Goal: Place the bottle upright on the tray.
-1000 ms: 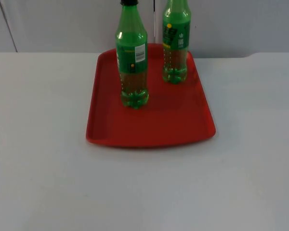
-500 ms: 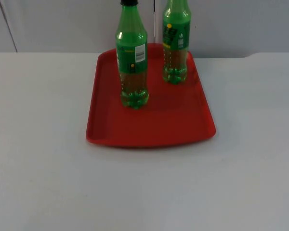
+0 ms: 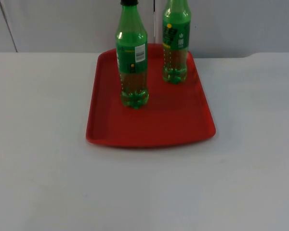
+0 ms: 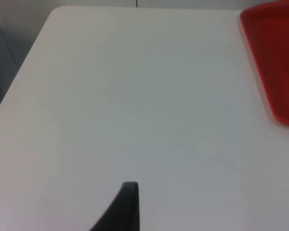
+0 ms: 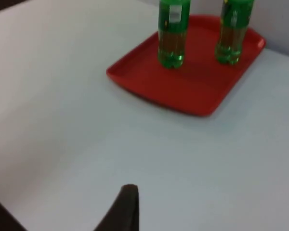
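Green plastic bottle with black cap (image 3: pixel 132 57) stands upright on the red tray (image 3: pixel 149 126), toward the tray's left-middle, white label patch facing the camera. Second green bottle (image 3: pixel 176 41) also upright on the tray, farther back and to the right, near the far rim; the two stand apart, not touching. Both show the red tray through the lower half. Right wrist view shows both bottles upright on the tray, capped one (image 5: pixel 172 33) and the other (image 5: pixel 233 31). Tray sits on the white tabletop (image 3: pixel 48 168), its far edge close to the grey partition wall (image 3: pixel 62 24). Left tool (image 4: pixel 127 204) hangs over bare tabletop, well apart from the tray's edge (image 4: pixel 272 62); one black fingertip visible, grip state cannot be told. Right tool (image 5: pixel 126 207) over tabletop, well short of the tray; state cannot be told either.
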`<state>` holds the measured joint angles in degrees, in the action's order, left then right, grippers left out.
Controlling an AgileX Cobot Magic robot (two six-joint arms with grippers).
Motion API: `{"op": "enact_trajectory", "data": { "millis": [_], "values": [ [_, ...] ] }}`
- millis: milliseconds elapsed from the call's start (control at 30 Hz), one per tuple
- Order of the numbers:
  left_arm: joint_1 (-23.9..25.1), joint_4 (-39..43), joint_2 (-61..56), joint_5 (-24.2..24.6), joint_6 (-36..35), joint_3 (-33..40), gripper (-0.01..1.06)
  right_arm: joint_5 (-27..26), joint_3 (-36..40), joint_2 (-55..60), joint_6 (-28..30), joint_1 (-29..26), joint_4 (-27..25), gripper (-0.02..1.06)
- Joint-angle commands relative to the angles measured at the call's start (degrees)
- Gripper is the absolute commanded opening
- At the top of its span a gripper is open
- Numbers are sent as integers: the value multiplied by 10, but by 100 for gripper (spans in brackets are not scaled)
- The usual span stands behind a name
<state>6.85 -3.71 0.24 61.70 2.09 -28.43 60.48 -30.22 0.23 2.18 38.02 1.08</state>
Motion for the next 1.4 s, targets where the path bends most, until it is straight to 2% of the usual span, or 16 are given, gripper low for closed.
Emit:
{"op": "enact_trajectory", "data": {
  "millis": [0,367,400,433,467,500,1233,1367],
  "values": [
    [-5,2,-2,-1,0,2,105,14,7,-2,3,-1,3,92],
    [-5,2,-2,-1,0,2,105,14,7,-2,3,-1,2,92],
    [-5,2,-2,-1,0,2,105,14,7,-2,3,-1,2,94],
    [-5,2,-2,-1,0,2,105,14,7,-2,3,-1,2,100],
    [-5,2,-2,-1,0,2,105,14,7,-2,3,-1,2,100],
    [-5,2,-2,-1,0,2,105,14,7,-2,3,-1,2,106],
    [-5,2,-2,-1,0,2,105,12,7,-2,-1,-2,0,105],
    [-5,2,-2,-1,0,2,105,12,7,-2,-1,-32,0,105]
  ]
}}
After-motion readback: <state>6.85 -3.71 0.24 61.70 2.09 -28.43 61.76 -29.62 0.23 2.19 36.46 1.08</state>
